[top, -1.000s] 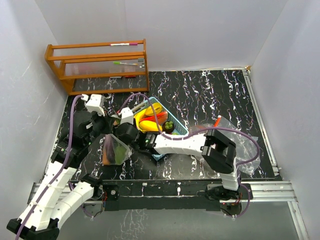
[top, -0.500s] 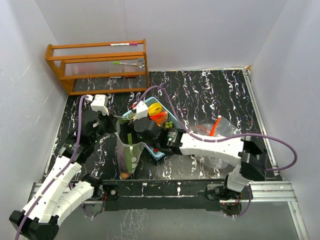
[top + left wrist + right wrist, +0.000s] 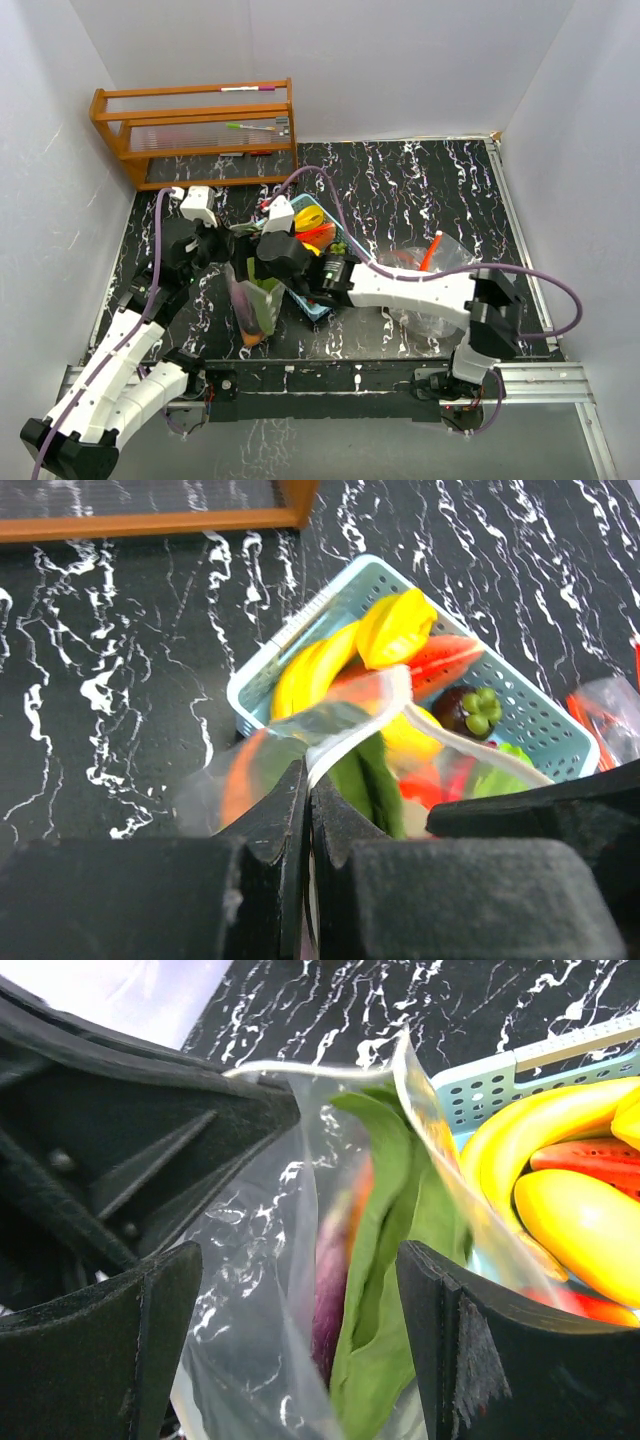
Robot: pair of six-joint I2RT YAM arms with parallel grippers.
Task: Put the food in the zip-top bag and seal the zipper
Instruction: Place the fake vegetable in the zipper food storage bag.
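Note:
My left gripper is shut on the white rim of the clear zip-top bag, which hangs from it beside the basket. Inside the bag lie a green piece and a purple aubergine. At the bag's mouth my right gripper stands open, its fingers either side of the food with nothing gripped. More food fills the light-blue basket: bananas, a mango and a watermelon slice. From above, the left gripper and the right gripper meet over the bag.
A wooden rack with pens stands at the back left. A second clear bag holding red and orange things lies to the right of the basket. White walls close in the dark marbled table on three sides.
My right gripper has opened wider at the bag's mouth and its arm has lifted it higher. The bag has shifted right toward the basket and now hangs longer from the left gripper.

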